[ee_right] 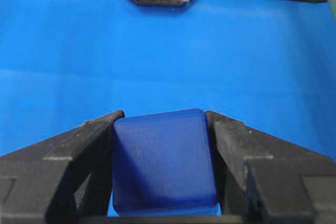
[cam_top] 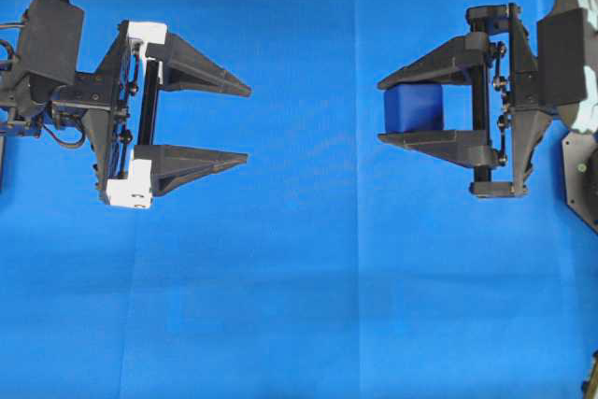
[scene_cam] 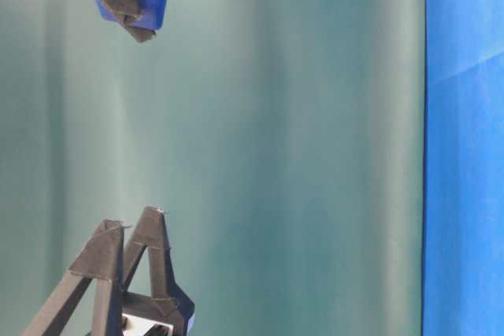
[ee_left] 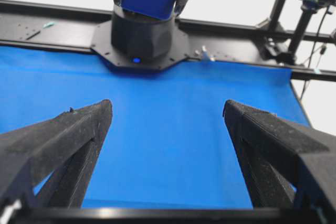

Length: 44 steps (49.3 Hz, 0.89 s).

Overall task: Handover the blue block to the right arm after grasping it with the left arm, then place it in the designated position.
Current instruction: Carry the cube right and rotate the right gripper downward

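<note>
Small dark-blue rounded cube (cam_top: 414, 107) pinched between my right gripper (cam_top: 381, 109) fingers, my left gripper (cam_top: 249, 124) spread wide, well apart.

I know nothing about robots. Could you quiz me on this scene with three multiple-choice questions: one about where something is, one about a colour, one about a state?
1. Where is the blue block?
A. lying on the cloth
B. between the fingers of the right pincer
C. in the left pincer

2. What colour are the end brackets on the left pincer's rail?
A. white
B. red
C. yellow

3. How does the left pincer stand?
A. shut on the block
B. shut on nothing
C. open, holding nothing

Answers:
1 B: the right wrist view shows the block pressed between both fingers.
2 A: white brackets show overhead.
3 C: only blue cloth shows between its spread fingers.
</note>
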{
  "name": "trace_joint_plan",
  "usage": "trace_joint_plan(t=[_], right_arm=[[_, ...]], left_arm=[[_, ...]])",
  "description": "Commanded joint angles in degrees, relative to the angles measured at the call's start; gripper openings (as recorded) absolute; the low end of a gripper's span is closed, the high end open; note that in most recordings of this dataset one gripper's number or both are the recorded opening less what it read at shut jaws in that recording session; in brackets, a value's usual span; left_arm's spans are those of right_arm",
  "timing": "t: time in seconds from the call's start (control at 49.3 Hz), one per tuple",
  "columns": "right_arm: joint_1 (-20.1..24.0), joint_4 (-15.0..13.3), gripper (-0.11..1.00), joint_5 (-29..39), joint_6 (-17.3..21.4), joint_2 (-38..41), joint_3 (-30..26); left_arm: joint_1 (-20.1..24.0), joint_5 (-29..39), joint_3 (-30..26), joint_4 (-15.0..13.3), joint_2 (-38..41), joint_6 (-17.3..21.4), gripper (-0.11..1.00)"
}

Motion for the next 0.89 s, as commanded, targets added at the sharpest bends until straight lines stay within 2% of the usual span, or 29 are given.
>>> trace_joint_plan(t=[0.0,0.69,0.873], right_arm=[[0.1,0.1,0.44,-0.3,0.1,-0.5,-0.8],[0.1,0.2,0.43,0.9,0.2,-0.5,-0.7],[0.2,0.8,0.43,4.7,0.4,-0.1,-0.9]], left_arm=[[0.1,-0.4,-1.0,0.1,-0.7,0.1,0.92],[0.1,-0.6,-1.2,0.1,-0.8,0.0,0.92],[0.1,-0.6,-1.2,0.1,-0.8,0.0,0.92]])
